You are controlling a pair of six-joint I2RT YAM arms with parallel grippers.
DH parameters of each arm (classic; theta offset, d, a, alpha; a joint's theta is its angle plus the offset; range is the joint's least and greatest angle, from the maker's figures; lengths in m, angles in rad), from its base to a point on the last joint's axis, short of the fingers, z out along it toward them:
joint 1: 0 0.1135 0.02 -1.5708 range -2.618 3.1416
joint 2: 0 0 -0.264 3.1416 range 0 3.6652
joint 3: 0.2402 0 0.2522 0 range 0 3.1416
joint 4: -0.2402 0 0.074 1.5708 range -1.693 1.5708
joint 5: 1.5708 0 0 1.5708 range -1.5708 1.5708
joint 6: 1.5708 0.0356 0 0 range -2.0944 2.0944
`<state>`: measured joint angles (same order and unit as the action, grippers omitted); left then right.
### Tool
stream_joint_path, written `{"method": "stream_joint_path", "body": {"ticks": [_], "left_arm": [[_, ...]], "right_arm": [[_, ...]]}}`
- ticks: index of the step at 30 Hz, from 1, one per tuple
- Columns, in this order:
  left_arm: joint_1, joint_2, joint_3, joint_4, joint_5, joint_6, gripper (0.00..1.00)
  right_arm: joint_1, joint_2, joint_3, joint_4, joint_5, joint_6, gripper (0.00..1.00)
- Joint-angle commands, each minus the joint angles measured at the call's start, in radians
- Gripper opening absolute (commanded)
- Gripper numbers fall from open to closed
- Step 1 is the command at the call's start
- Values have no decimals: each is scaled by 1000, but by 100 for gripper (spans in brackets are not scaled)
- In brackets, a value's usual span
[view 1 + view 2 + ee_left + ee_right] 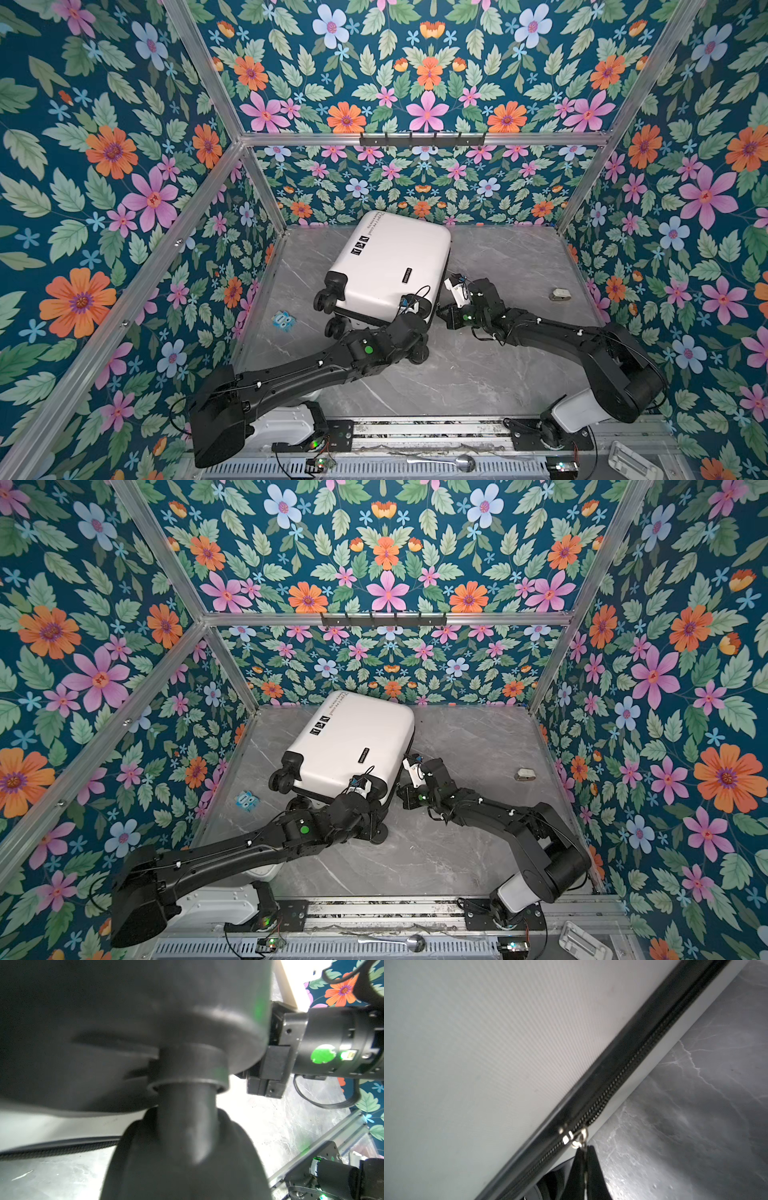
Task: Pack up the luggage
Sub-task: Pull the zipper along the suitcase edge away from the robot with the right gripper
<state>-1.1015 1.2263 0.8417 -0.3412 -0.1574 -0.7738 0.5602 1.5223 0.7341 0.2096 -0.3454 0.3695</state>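
Observation:
The luggage (pixel 386 270) (pixel 353 742) is a white hard-shell suitcase lying closed and askew on the grey marble table in both top views, its black wheels toward the front. My left gripper (pixel 420 338) (pixel 376 820) is at its near right corner. In the left wrist view that corner's black wheel (pixel 182 1167) fills the space between the jaws, and the fingers are hidden behind it. My right gripper (pixel 586 1152) (pixel 439 313) is pressed to the suitcase's right side, shut on the metal pull of the black zipper (pixel 612 1093).
A small blue item (pixel 282 321) lies left of the suitcase. A small grey-white object (pixel 560 294) lies near the right wall. A black hook rail (pixel 422 139) runs along the back frame. A spoon (pixel 440 460) and a white tray (pixel 631 461) sit at the front rail.

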Motion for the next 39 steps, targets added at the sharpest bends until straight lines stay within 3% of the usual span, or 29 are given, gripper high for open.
{"method": "stream_joint_path", "body": {"ticks": [1,23,39], "left_arm": [[1,4,-1,22,0,14,0],[-60,135,72,97,80,67,0],[-80,119,86,82,85,76,0]], "right_arm": [[-17,-13,-9,-23,105,36,0],[-150,-150,-115,-9,80,65,0],[-207,-124,-129,35,136,129,0]]}}
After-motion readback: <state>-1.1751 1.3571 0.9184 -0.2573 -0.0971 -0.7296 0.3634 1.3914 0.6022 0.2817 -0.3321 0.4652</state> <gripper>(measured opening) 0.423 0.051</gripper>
